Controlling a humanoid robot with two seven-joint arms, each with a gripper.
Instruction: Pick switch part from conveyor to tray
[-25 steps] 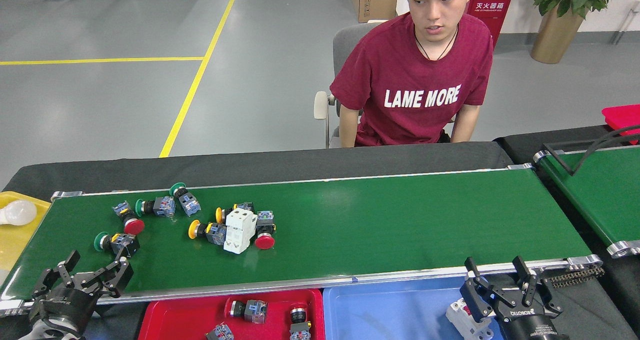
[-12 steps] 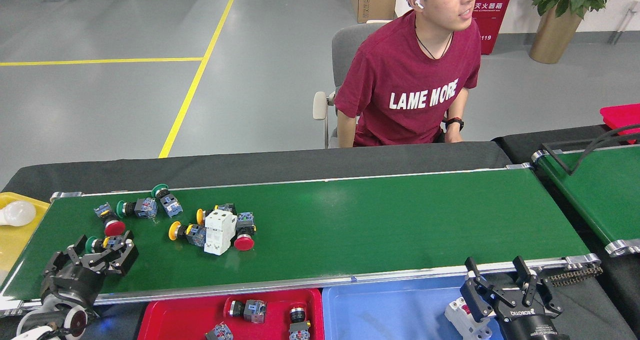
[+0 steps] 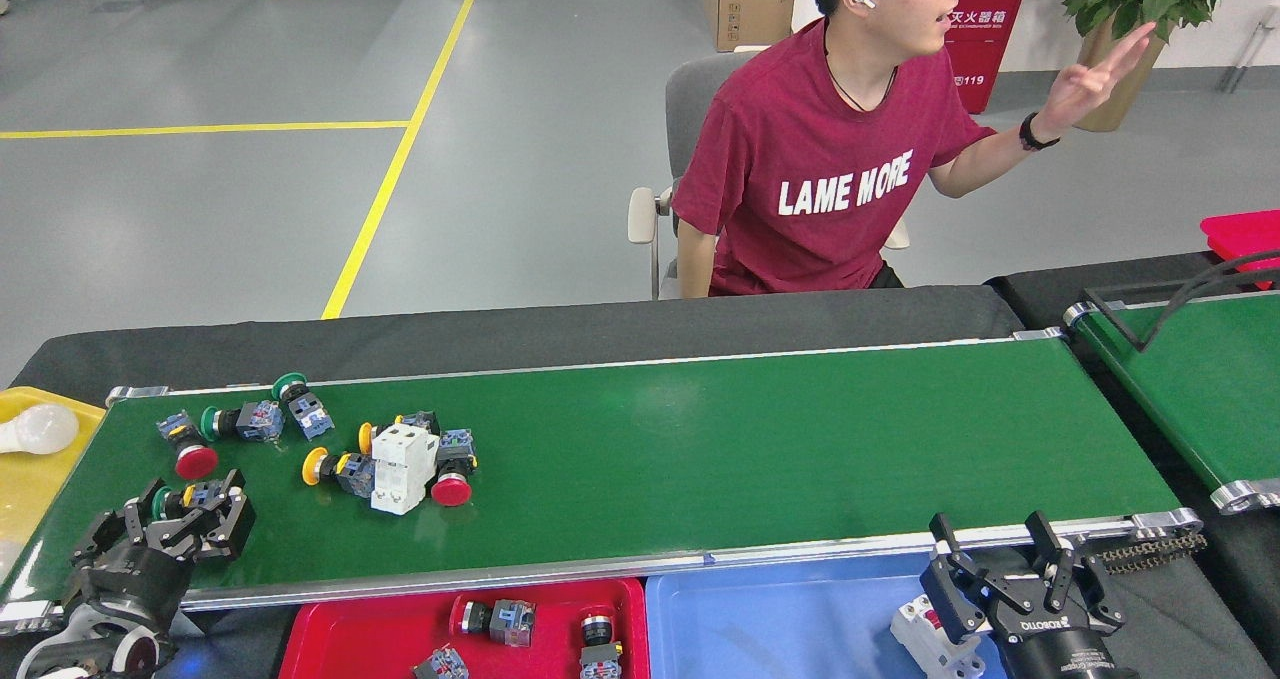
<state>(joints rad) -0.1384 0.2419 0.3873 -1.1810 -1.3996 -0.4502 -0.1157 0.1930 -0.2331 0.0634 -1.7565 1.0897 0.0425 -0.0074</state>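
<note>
Green-capped switch (image 3: pixel 185 500) lies near left end of conveyor (image 3: pixel 700 449), between closing fingers of left gripper (image 3: pixel 172 526). Grasp step in hand. Next: lift, carry to red tray (image 3: pixel 360 624). Right gripper (image 3: pixel 1010 559) idle, fingers spread, over blue tray (image 3: pixel 770 619).

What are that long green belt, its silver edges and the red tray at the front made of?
The conveyor belt looks like smooth rubber or PVC: dark green, with a soft sheen. Its edge rail looks like bare aluminium: silver, with a brushed look. The red tray seems moulded plastic: uniform glossy colour and rounded corners. None of this is certain from looks alone.
</note>
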